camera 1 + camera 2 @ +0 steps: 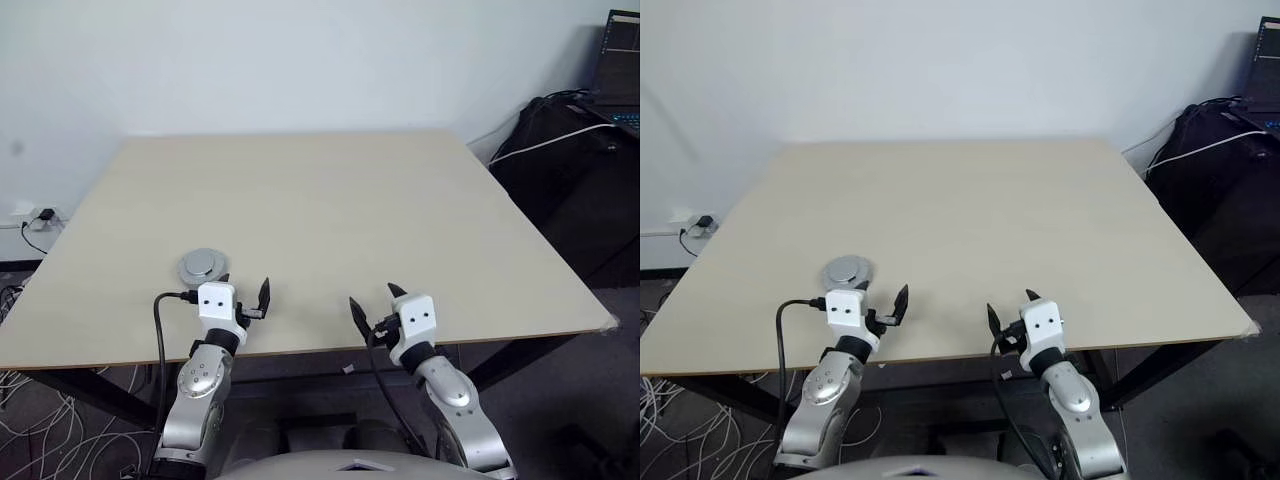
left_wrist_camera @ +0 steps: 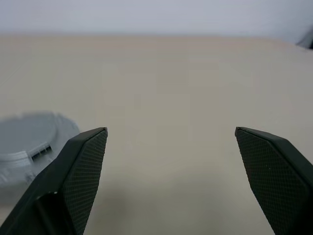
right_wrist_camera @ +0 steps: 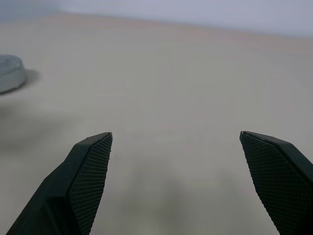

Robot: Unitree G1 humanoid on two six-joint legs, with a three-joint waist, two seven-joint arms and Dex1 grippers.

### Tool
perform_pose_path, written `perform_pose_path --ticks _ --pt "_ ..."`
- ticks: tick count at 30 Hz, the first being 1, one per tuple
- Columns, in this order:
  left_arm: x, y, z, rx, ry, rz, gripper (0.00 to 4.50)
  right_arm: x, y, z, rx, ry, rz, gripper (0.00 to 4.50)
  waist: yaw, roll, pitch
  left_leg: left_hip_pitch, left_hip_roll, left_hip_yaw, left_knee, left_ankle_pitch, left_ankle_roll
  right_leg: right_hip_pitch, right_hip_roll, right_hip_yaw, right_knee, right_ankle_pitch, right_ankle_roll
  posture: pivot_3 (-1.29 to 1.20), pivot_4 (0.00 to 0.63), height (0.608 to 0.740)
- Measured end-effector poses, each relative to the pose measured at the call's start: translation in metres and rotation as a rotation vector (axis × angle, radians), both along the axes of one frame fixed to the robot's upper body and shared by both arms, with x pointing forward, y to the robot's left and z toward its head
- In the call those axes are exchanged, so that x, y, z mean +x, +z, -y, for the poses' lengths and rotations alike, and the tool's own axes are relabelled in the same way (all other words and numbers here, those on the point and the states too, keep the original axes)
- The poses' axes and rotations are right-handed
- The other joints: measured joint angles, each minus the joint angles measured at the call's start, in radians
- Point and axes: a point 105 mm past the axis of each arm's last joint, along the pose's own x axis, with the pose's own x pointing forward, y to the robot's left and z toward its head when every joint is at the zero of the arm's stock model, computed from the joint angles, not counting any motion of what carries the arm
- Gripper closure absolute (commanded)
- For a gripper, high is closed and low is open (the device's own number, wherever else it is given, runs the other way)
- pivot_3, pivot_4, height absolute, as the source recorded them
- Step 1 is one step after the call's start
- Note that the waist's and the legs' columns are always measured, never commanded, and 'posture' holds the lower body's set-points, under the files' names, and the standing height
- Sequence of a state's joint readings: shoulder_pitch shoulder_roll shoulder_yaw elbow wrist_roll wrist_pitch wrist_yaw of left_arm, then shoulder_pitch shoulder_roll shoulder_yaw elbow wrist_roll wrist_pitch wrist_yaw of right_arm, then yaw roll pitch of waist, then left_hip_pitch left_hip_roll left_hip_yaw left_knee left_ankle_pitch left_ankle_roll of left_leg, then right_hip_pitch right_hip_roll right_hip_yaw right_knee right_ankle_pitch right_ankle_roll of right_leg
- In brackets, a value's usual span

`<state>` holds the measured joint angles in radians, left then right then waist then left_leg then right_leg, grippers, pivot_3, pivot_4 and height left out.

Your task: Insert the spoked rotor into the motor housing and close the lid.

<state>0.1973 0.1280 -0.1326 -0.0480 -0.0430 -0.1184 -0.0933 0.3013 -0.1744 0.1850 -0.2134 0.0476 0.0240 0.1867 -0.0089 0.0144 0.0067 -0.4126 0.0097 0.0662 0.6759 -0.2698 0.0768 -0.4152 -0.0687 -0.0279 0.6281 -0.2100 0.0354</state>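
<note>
- Left eye view gives me the table (image 1: 330,210) first: its pale top stretches ahead of both grippers, and I hang both over its near edge, which I read as a resting stance.
- My left gripper (image 1: 246,297) has its fingers wide apart and holds nothing.
- My right gripper (image 1: 375,303) is spread just as wide, also holding nothing.
- Just beyond the left gripper, on its outer side, sits the lid (image 1: 202,265), a grey round cap with a raised centre, flat on the table; I judge it already closed over the housing, though I cannot see beneath it.
</note>
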Motion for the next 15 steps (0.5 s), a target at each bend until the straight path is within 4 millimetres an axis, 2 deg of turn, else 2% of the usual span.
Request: perform_pose_path --ticks 5,15 --pt "-0.010 -0.003 0.013 0.081 -0.094 0.055 0.06 -0.009 -0.005 0.006 -0.010 -0.016 0.000 0.00 -0.001 0.001 0.001 0.000 0.000 0.000 -0.001 0.000 0.000 0.000 -0.002 0.002 0.000 -0.001 0.001 0.00 0.000 0.740" --pt "-0.019 -0.006 0.012 0.088 -0.094 0.061 0.06 -0.014 -0.010 0.006 0.005 -0.031 -0.020 0.00 0.000 0.001 0.001 0.000 0.000 0.000 -0.002 0.000 0.000 0.000 -0.003 0.001 0.000 -0.003 0.005 0.00 0.000 0.740"
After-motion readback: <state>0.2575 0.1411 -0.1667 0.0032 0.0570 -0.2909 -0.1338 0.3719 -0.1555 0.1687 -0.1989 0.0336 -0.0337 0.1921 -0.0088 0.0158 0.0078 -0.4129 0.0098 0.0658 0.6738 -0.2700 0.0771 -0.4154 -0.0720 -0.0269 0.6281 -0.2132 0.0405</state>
